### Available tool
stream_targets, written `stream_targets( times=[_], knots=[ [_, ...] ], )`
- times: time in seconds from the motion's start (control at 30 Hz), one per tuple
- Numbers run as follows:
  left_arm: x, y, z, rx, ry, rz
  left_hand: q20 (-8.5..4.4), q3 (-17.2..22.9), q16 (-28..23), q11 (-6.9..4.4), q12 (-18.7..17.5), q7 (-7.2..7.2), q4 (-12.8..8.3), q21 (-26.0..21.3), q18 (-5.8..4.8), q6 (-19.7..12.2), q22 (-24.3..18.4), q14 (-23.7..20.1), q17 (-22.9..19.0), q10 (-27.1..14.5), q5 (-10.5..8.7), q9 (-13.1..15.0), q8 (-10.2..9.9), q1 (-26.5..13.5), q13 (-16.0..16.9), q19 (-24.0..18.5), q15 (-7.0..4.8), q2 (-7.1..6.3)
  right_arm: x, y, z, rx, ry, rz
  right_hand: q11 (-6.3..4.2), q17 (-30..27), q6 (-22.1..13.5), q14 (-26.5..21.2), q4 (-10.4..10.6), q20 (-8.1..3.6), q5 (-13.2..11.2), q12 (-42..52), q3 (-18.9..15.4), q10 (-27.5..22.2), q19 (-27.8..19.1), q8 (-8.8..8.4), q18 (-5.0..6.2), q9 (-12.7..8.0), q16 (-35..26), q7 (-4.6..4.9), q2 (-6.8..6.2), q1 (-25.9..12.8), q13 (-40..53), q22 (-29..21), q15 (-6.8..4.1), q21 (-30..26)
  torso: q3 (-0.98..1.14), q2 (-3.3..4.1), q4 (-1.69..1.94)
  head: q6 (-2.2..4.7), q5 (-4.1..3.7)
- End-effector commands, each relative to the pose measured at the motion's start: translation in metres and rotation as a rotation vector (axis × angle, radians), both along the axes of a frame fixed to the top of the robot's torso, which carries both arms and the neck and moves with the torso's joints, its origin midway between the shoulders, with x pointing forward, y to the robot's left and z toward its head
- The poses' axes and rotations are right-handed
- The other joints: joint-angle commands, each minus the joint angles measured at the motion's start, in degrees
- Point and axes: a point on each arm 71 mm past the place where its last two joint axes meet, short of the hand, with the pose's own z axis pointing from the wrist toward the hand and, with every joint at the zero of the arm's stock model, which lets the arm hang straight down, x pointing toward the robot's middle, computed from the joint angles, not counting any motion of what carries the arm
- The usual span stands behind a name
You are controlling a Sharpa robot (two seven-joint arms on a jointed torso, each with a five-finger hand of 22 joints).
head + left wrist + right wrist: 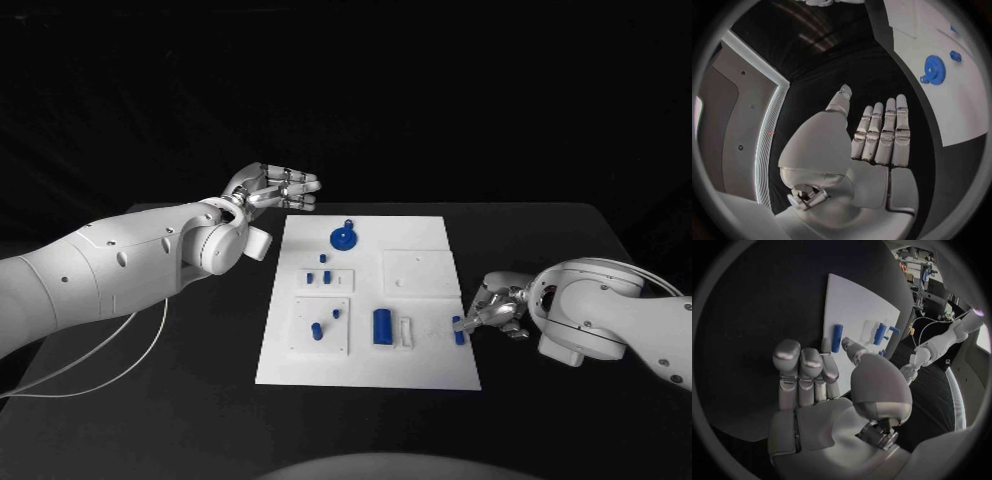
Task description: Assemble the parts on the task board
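Just beside the right robot hand (495,312), empty with fingers curled, we see a blue part (459,330) at the task board's (433,372) edge. The left wrist view shows the left robot hand (873,137) flat and empty near a blue gear (934,69).

Left hand (870,145): silver, many-fingered, mounted on a white wrist, rising from the bottom of the frame to its middle. Fingers (887,131) straight, side by side, thumb set apart to the left; nothing held.

Black table surface (836,70): behind the hand, across the centre and upper middle.

White flat task board (954,115): upper right to right edge, its corner near the fingertips, not touched by them.

Blue toothed gear-shaped part (934,69): lying on the board, upper right.

Small blue part (956,55): just beside the gear, further right.
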Motion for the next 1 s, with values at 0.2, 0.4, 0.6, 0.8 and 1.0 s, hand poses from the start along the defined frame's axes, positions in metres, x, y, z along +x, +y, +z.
stream_targets(
  times=[0.2, 0.4, 0.6, 0.8, 1.0],
  knots=[
    [0.000, -0.002, 0.001, -0.009, -0.007, -0.013, -0.04, -0.25, -0.17, -0.09, -0.06, 0.01, -0.03, 0.18, -0.49, 0.14, 0.06, 0.29, 0.04, 0.29, -0.38, 0.08, 0.18, 0.07, -0.06, 0.15, 0.00, 0.46, -0.001, 0.003, -0.005, -0.052, -0.019, 0.028, -0.10, 0.11, 0.35, 0.10, 0.23, -0.12, -0.28, -0.36, 0.07, 0.09, 3.18, -0.10, 0.05, 0.08, -0.19, 0.04, -0.50, 0.32, 2.28, 0.09, -0.03, -0.02, -0.01, -0.03, -0.07, -0.20, 0.12],
    [0.000, -0.002, 0.001, -0.009, -0.005, -0.015, -0.03, -0.29, -0.17, -0.07, -0.06, 0.03, 0.06, 0.18, -0.48, 0.07, 0.06, 0.30, 0.04, 0.22, -0.45, 0.08, 0.18, 0.03, -0.06, 0.16, 0.01, 0.43, -0.003, 0.009, -0.009, -0.071, -0.013, 0.054, -0.19, 0.18, 0.60, 0.12, -0.09, -0.14, -0.25, -0.76, 0.15, 0.17, 3.18, -0.11, -0.03, 0.09, -0.13, -0.07, -0.41, 0.51, 1.93, 0.17, -0.06, 0.09, 0.02, -0.01, -0.05, -0.28, 0.07],
    [-0.001, -0.002, 0.001, -0.009, -0.003, -0.016, -0.03, -0.29, -0.17, -0.07, -0.06, 0.03, 0.06, 0.18, -0.48, 0.07, 0.06, 0.30, 0.04, 0.22, -0.45, 0.08, 0.18, 0.03, -0.06, 0.16, 0.01, 0.43, -0.004, 0.014, -0.015, -0.101, -0.027, 0.077, -0.17, 0.11, 0.52, 0.09, -0.56, -0.17, -0.19, -0.78, 0.14, 0.16, 3.16, -0.13, -0.05, -0.01, -0.26, -0.04, -0.33, 0.62, 1.86, 0.13, -0.07, -0.10, 0.08, 0.00, 0.00, -0.35, 0.13],
    [-0.001, -0.002, 0.000, -0.009, 0.000, -0.018, -0.03, -0.31, -0.17, -0.04, -0.07, 0.04, 0.10, 0.18, -0.47, 0.00, 0.05, 0.29, 0.04, 0.12, -0.46, 0.07, 0.17, 0.03, -0.07, 0.16, 0.03, 0.40, 0.000, 0.018, -0.018, -0.145, -0.076, 0.096, -0.19, 0.13, 0.40, 0.11, -1.62, -0.21, 0.79, -0.65, 1.31, 0.10, 3.19, -0.14, -0.06, -0.33, -0.29, -0.08, -0.25, 1.07, 1.93, 0.17, -0.13, -0.04, 0.05, -0.02, -0.07, -0.43, 0.17],
    [-0.001, -0.002, 0.000, -0.010, 0.000, -0.020, 0.00, -0.48, -0.17, -0.01, -0.06, 0.06, 0.51, 0.18, -0.47, -0.10, 0.05, 0.26, 0.04, 0.05, -1.14, 0.07, 0.19, -0.48, -0.06, 0.16, 0.04, 0.38, 0.002, 0.021, -0.024, -0.179, -0.087, 0.114, -0.16, 0.07, 0.03, 0.09, -5.35, -0.20, 2.33, -0.34, 3.94, -0.21, 3.19, -0.13, -0.06, -1.18, -0.47, -0.04, 1.11, 0.48, 2.29, 0.20, -0.10, -0.08, 0.06, -0.01, -0.03, -0.33, 0.21]
  ],
)
